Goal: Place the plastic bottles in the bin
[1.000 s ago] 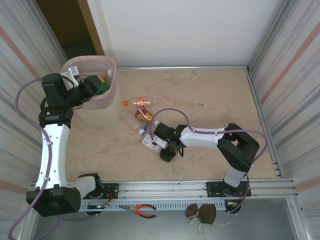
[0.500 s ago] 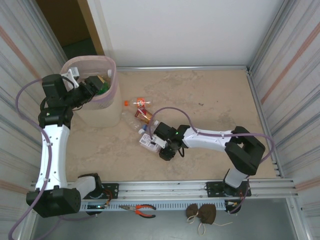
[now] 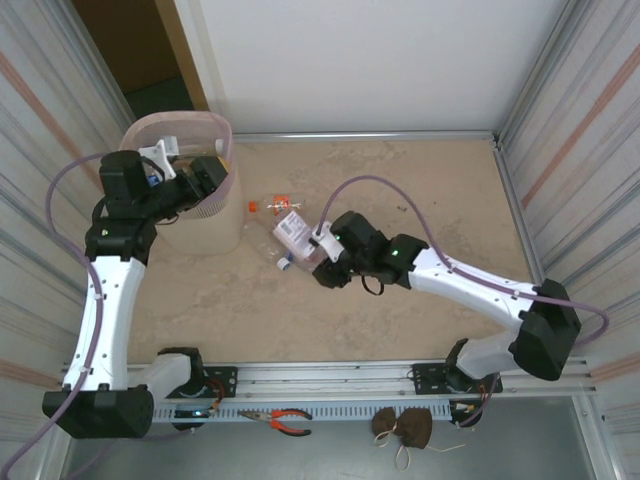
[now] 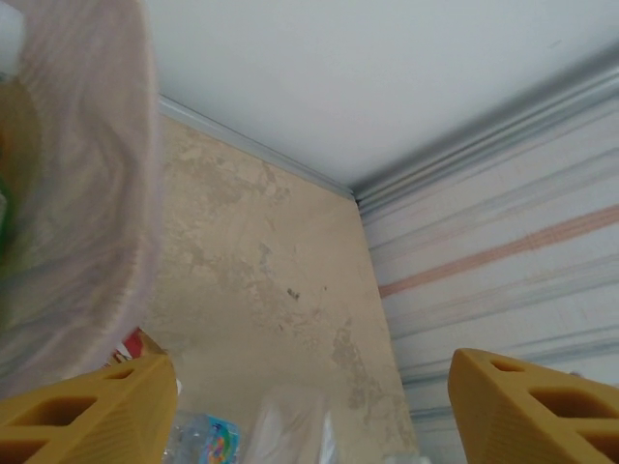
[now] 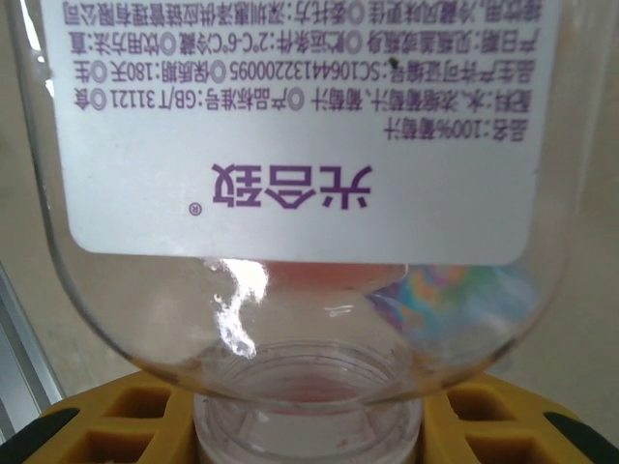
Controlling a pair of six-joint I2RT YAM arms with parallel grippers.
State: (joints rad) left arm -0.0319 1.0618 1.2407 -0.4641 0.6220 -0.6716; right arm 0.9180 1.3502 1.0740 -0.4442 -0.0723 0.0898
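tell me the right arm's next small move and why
Probably hold the white-label bottle up over the table for the left gripper to take: the right tool grips it by the neck, and the bin stands apart, to its left.

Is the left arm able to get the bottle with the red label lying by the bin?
Probably yes. The left hand is open at the bin, and the red-label bottle lies on the table beside it. The right hand, holding a clear bottle, is close and might crowd it.
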